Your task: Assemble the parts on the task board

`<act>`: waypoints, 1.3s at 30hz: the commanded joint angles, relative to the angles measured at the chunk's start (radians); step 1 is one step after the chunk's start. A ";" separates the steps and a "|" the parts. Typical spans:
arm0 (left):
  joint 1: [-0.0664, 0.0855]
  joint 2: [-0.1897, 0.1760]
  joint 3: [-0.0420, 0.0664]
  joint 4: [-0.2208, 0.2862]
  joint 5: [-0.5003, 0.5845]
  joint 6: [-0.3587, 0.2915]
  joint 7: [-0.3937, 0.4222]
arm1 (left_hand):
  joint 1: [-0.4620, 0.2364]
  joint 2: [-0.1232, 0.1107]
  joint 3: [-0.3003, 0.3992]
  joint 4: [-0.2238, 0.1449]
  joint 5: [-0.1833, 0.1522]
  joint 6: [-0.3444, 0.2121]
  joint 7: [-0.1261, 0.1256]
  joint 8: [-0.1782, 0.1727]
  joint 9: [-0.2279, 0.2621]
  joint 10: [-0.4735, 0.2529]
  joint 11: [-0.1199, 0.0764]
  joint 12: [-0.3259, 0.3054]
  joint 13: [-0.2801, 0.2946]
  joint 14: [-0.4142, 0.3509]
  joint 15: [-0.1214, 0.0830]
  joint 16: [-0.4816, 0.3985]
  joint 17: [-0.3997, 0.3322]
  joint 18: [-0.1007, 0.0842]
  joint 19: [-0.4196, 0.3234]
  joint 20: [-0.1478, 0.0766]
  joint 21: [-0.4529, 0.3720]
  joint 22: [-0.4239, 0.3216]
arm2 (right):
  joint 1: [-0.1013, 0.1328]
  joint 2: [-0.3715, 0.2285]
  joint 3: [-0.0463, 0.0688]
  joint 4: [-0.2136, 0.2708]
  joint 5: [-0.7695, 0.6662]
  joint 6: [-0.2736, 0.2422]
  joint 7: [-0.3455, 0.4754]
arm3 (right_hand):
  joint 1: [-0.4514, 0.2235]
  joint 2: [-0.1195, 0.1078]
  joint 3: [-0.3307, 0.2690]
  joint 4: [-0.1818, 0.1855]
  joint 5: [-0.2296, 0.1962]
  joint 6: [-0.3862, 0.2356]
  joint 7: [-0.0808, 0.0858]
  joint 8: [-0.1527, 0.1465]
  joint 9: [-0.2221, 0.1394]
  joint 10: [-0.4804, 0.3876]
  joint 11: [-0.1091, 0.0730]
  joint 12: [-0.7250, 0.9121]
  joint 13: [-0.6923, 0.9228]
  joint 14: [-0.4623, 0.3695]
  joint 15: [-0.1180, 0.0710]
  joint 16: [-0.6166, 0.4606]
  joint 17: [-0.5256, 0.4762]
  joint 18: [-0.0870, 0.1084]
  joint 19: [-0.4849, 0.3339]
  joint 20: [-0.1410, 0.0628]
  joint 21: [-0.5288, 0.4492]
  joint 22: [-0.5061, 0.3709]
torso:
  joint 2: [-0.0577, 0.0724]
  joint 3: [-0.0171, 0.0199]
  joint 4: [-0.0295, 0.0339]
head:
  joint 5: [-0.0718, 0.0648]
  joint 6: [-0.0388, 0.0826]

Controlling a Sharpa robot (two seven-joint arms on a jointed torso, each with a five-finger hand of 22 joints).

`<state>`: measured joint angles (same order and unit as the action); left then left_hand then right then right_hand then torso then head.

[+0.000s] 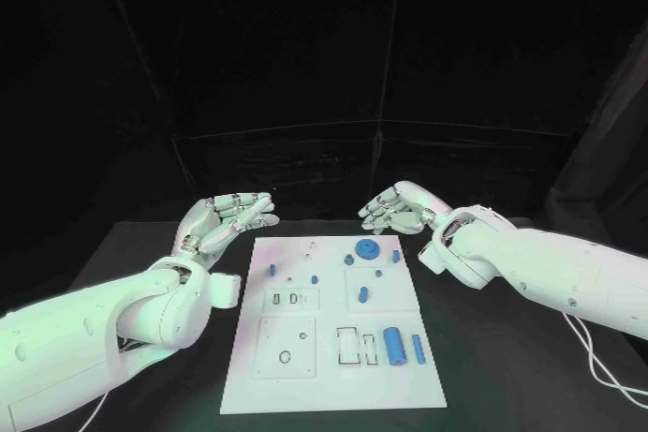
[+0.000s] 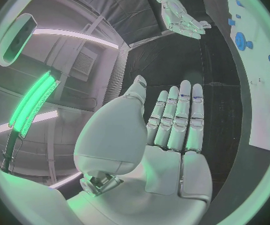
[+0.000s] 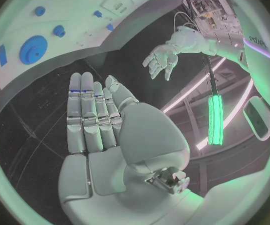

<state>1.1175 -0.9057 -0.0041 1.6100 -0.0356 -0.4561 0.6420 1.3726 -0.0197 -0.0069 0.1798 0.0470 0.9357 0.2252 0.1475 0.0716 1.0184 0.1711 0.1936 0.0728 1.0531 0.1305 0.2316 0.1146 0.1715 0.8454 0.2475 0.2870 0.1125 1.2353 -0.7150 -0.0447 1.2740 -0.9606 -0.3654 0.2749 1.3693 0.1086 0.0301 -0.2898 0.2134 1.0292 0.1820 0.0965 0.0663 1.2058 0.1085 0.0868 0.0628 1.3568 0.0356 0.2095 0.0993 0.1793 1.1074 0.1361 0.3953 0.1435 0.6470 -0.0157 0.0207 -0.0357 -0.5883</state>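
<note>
The black table (image 1: pixel 135 254) fills the lower half of the head view, running out to both sides. Centre stage on it lies the white board (image 1: pixel 304 376), a long plate running from mid-frame down toward the bottom edge. Two white arms come in low: the left arm (image 1: pixel 95 324) from the lower left, the right arm (image 1: pixel 553 268) from the right edge.

The left hand (image 1: pixel 223 221) hangs just left of centre, above the board's top left corner, palm inward, fingers apart and lightly curled, nothing in it. The left wrist view has the same hand (image 2: pixel 172 135) flat and wide, fingers straight side by side, holding nothing. The right hand (image 1: pixel 401 207) mirrors it just right of centre, above the board's top right corner, fingers loosely curled and spread, empty too; the right wrist view shows it (image 3: pixel 104 130) open and flat, off the board.

On the board now: the big blue cylinder (image 1: pixel 394 346) lies lower right, with a thinner blue pin (image 1: pixel 419 350) just beside it on the right. Up near the top edge sits a blue gear (image 1: pixel 366 250), and a blue peg (image 1: pixel 363 291) stands mid-board. A few smaller blue pieces dot the upper part, too small to tell apart. Neither hand touches any of them.
</note>
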 commanded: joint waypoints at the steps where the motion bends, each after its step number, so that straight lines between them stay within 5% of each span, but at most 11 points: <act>1: 0.002 0.000 0.001 0.010 -0.036 0.047 0.005 | 0.001 0.012 -0.004 -0.011 0.003 0.014 -0.005 0.002 -0.002 0.019 -0.005 -0.003 -0.002 0.018 -0.004 -0.003 0.002 0.015 0.016 -0.003 0.000 -0.004 | 0.013 0.022 0.001 -0.023 -0.302 0.068 -0.128 | -0.006 -0.017 0.004 0.001 -0.006 0.013 -0.006 -0.008 0.000 0.023 -0.010 -0.008 0.002 0.070 -0.020 0.026 0.019 0.005 0.052 -0.021 0.045 0.021 | 0.034 -0.0045 0.0107 | -0.008 0.005; 7: 0.002 -0.006 0.001 0.022 -0.039 0.060 0.005 | 0.001 0.022 -0.012 -0.021 0.003 0.032 -0.013 -0.002 -0.003 0.043 -0.013 -0.009 -0.004 0.042 -0.012 -0.007 0.006 0.015 0.038 -0.011 -0.001 -0.010 | 0.029 0.059 0.002 -0.042 -0.489 0.102 -0.208 | -0.022 -0.037 0.009 0.002 -0.008 0.024 -0.019 -0.025 0.000 0.039 -0.026 -0.023 0.003 0.157 -0.045 0.136 0.092 0.001 0.124 -0.055 0.149 0.074 | 0.059 -0.0088 0.0214 | -0.017 0.015; 17: 0.003 -0.016 0.001 0.044 -0.039 0.067 0.000 | 0.000 0.022 -0.014 -0.023 0.003 0.032 -0.012 -0.003 -0.004 0.044 -0.013 -0.011 -0.004 0.043 -0.012 -0.009 0.006 0.014 0.040 -0.012 -0.002 -0.011 | 0.041 0.085 0.003 -0.030 -0.685 0.176 -0.304 | -0.064 -0.050 0.046 0.003 -0.012 0.002 -0.029 -0.032 -0.001 -0.005 -0.033 -0.024 0.003 0.154 -0.053 0.464 0.287 0.001 0.179 -0.062 0.305 0.159 | 0.087 -0.0153 0.0349 | -0.026 0.020; 22: 0.003 -0.018 0.001 0.048 -0.039 0.066 -0.001 | 0.000 0.022 -0.015 -0.024 0.003 0.032 -0.010 -0.005 -0.004 0.044 -0.012 -0.013 -0.005 0.043 -0.012 -0.011 0.006 0.014 0.041 -0.012 -0.003 -0.012 | 0.044 0.090 0.003 -0.022 -0.723 0.213 -0.334 | -0.088 -0.062 0.079 0.004 -0.021 -0.012 -0.031 -0.032 -0.001 -0.025 -0.028 -0.023 0.003 0.151 -0.048 0.810 0.641 0.002 0.177 -0.058 0.410 0.228 | 0.095 -0.0158 0.0375 | -0.024 0.018; 25: 0.003 -0.019 0.001 0.047 -0.039 0.066 -0.002 | 0.000 0.022 -0.016 -0.024 0.003 0.032 -0.010 -0.006 -0.004 0.044 -0.012 -0.014 -0.005 0.043 -0.012 -0.011 0.006 0.014 0.041 -0.012 -0.003 -0.012 | 0.044 0.091 0.003 -0.015 -0.731 0.232 -0.344 | -0.103 -0.068 0.088 0.007 -0.023 -0.027 -0.034 -0.032 -0.001 -0.031 -0.029 -0.023 0.004 0.155 -0.049 0.908 0.755 -0.015 0.202 -0.055 0.516 0.359 | 0.098 -0.0158 0.0375 | -0.026 0.016; 30: 0.003 -0.019 0.001 0.042 -0.039 0.065 -0.003 | 0.000 0.023 -0.016 -0.025 0.003 0.032 -0.009 -0.007 -0.005 0.045 -0.011 -0.015 -0.005 0.044 -0.012 -0.013 0.006 0.014 0.042 -0.012 -0.004 -0.013 | 0.045 0.092 0.003 -0.007 -0.736 0.265 -0.356 | -0.114 -0.072 0.104 0.008 -0.025 -0.024 -0.034 -0.031 0.000 -0.029 -0.029 -0.022 0.005 0.149 -0.047 0.981 0.827 -0.033 0.233 -0.050 0.632 0.502 | 0.102 -0.0157 0.0380 | -0.028 0.017; 39: 0.005 -0.017 0.001 0.035 -0.039 0.068 -0.008 | -0.003 0.023 -0.020 -0.026 0.003 0.031 -0.006 -0.010 -0.005 0.044 -0.009 -0.019 -0.006 0.044 -0.011 -0.016 0.006 0.014 0.045 -0.012 -0.005 -0.015 | 0.045 0.101 0.003 -0.008 -0.739 0.298 -0.373 | -0.116 -0.073 0.131 0.008 -0.027 -0.011 -0.022 -0.028 0.001 -0.040 -0.019 -0.023 0.004 0.139 -0.041 1.012 0.847 -0.044 0.246 -0.047 0.705 0.592 | 0.111 -0.0137 0.0389 | -0.030 0.019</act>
<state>1.1204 -0.9232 -0.0044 1.6455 -0.0664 -0.4030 0.6333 1.3683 -0.0052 -0.0244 0.1571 0.0469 0.9614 0.2158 0.1426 0.0679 1.0579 0.1590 0.1777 0.0680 1.0903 0.1181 0.2199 0.1194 0.1704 0.8833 0.2342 0.2869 0.0995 1.2775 -0.6155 -0.0428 1.2652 -1.6799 -0.1062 -0.0764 1.2605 0.0346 0.1564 -0.2811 0.1923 1.0163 0.1560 0.0658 0.0661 1.1699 0.0893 0.0657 0.0669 1.4651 -0.0111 1.2168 0.9453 0.1547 1.3478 0.0875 1.0971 0.7329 0.7538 -0.0302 0.0592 -0.0657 -0.5690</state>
